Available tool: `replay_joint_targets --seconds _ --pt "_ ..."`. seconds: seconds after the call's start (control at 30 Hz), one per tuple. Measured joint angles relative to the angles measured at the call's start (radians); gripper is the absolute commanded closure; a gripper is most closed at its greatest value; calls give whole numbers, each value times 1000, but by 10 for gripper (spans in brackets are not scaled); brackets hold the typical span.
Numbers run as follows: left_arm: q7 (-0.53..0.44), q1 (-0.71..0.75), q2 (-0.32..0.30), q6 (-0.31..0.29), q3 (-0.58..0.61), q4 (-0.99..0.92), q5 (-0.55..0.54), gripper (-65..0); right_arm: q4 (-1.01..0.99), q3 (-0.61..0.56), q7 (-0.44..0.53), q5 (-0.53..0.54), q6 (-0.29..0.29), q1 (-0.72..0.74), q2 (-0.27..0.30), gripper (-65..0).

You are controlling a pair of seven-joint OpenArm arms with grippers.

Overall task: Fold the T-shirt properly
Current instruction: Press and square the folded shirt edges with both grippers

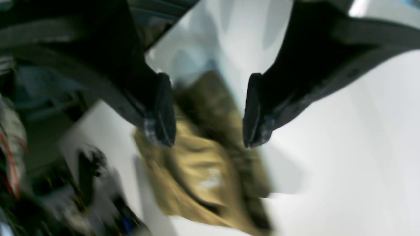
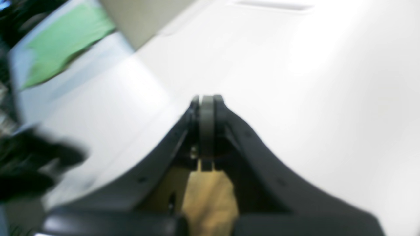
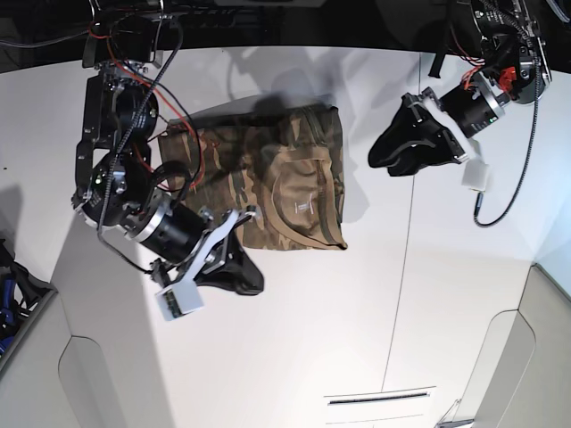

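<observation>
The camouflage T-shirt [image 3: 268, 178] lies folded into a rough rectangle on the white table [image 3: 312, 339], collar side up. It also shows blurred in the left wrist view as the T-shirt [image 1: 203, 170] below my open left gripper [image 1: 207, 139], which hangs above the table with nothing between its fingers. In the base view the left gripper [image 3: 384, 165] is to the right of the shirt, apart from it. My right gripper [image 3: 254, 283] sits just off the shirt's lower left corner. Its fingertips [image 2: 206, 105] are pressed together with nothing seen between them, and tan cloth [image 2: 210, 196] shows behind them.
A green sheet [image 2: 65, 39] lies on a light surface beyond the table's edge in the right wrist view. Red and black cables [image 3: 169, 98] hang near the right arm over the shirt's left side. A narrow slot [image 3: 379, 399] marks the table's near end.
</observation>
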Motion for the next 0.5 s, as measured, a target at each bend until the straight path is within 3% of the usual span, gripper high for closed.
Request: replay_joint_targets --seconds 0.2,0.37,0.5 --pt "-21 0 0 0 245 52 59 -365 -123 83 61 -15 0 62 35 0" --pt "-143 0 -3 -3 432 51 281 -365 -289 87 152 -66 0 117 52 0" --pt "-203 0 -3 -4 502 32 419 -365 -446 87 227 -84 0 162 50 0"
